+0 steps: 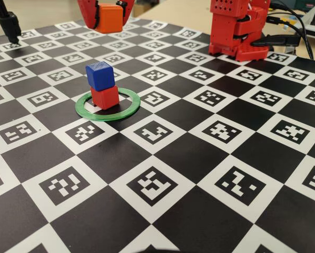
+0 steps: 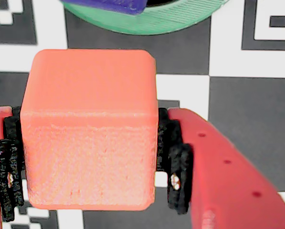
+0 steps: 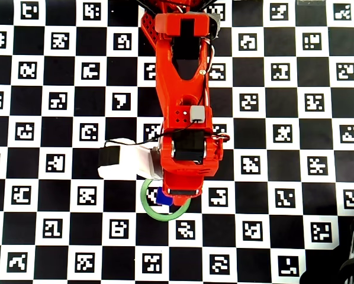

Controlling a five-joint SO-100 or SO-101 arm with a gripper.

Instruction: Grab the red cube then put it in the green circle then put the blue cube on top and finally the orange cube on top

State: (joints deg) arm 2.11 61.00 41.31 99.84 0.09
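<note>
The red cube (image 1: 106, 98) sits inside the green circle (image 1: 108, 116), with the blue cube (image 1: 99, 75) stacked on top of it. My gripper (image 1: 109, 20) is shut on the orange cube (image 1: 110, 19) and holds it high above the mat, behind the stack. In the wrist view the orange cube (image 2: 90, 129) fills the space between the black pads (image 2: 175, 157) of my gripper (image 2: 90, 148). The green circle (image 2: 157, 21) and an edge of the blue cube (image 2: 114, 5) show ahead. In the overhead view the arm hides part of the green circle (image 3: 165, 216) and blue cube (image 3: 163, 199).
The arm's red base (image 1: 236, 29) stands at the back right with black cables (image 1: 299, 26) beside it. A black clamp-like post (image 1: 10, 25) stands at the back left. The black-and-white marker mat (image 1: 163, 184) covers the table.
</note>
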